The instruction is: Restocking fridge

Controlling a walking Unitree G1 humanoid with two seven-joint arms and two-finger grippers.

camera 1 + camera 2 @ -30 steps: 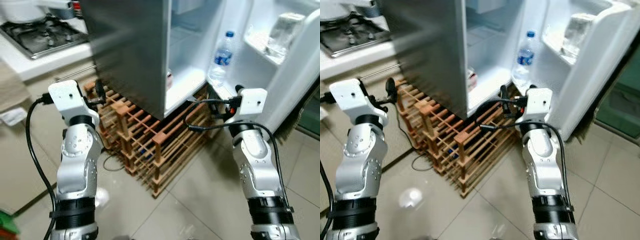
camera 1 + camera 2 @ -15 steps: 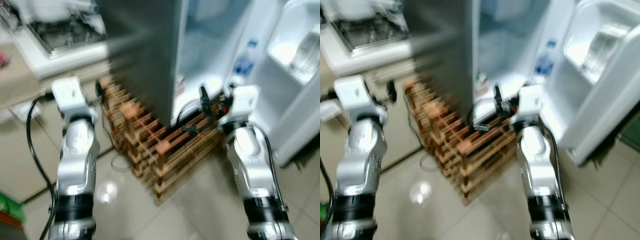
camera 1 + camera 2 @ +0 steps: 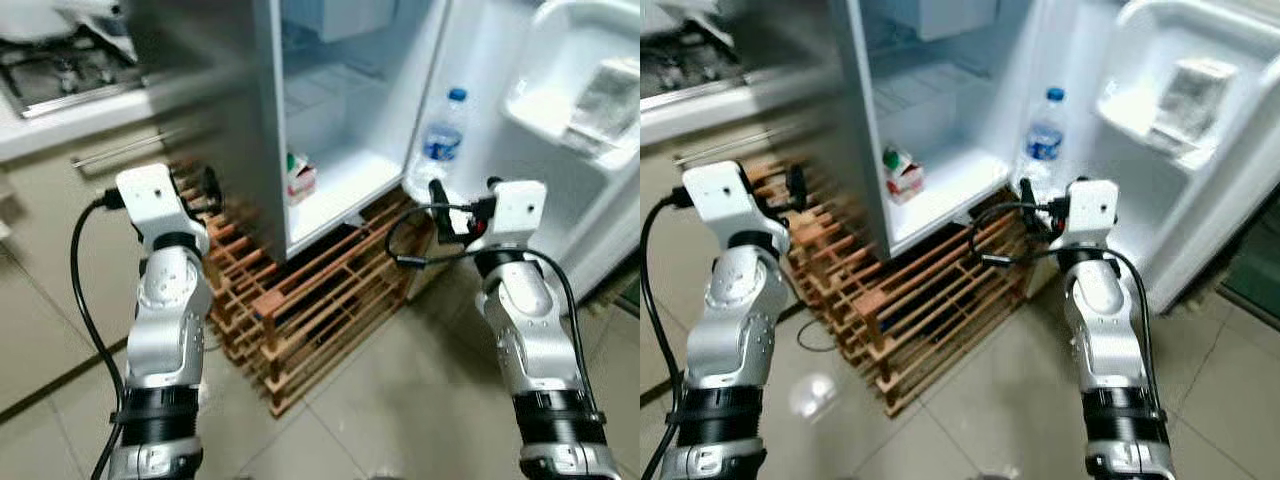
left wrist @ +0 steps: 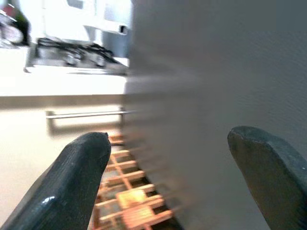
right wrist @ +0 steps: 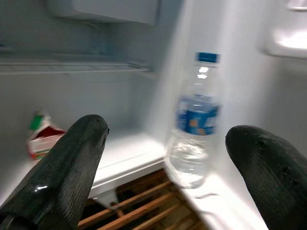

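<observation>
Both end effectors spread wide and empty before the open fridge (image 3: 350, 110).
The right end effector (image 5: 163, 158) faces the water bottle (image 5: 194, 120) standing in the door shelf; the left end effector (image 4: 172, 172) faces the fridge's grey side.

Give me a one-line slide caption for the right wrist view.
Open right end effector faces the open fridge, water bottle ahead, small carton on the shelf.

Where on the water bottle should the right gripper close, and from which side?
Grip the water bottle across its labelled middle, coming straight in from the front: it stands upright on the door shelf, ahead of the open right gripper fingers.
</observation>
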